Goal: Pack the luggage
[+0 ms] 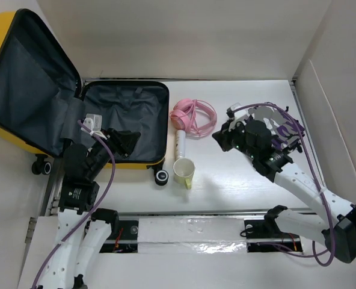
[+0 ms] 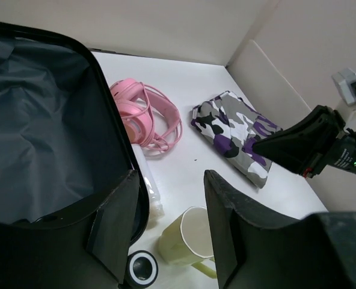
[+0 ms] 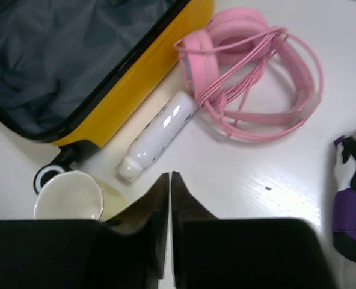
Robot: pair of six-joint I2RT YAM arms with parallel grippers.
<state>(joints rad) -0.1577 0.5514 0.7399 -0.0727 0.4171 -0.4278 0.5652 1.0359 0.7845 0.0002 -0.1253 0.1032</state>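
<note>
Left fingers are hovering half-open, empty, over the luggage (right fingers shut, empty); swinging toward 3 o'clock could be hitting the right gripper.

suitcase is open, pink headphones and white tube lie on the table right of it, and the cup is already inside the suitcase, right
Not quite. The cup is not inside the suitcase; it sits on the table outside its near corner, as the top view shows. The rest holds: the suitcase is open, and the headphones and tube lie to its right.
</note>
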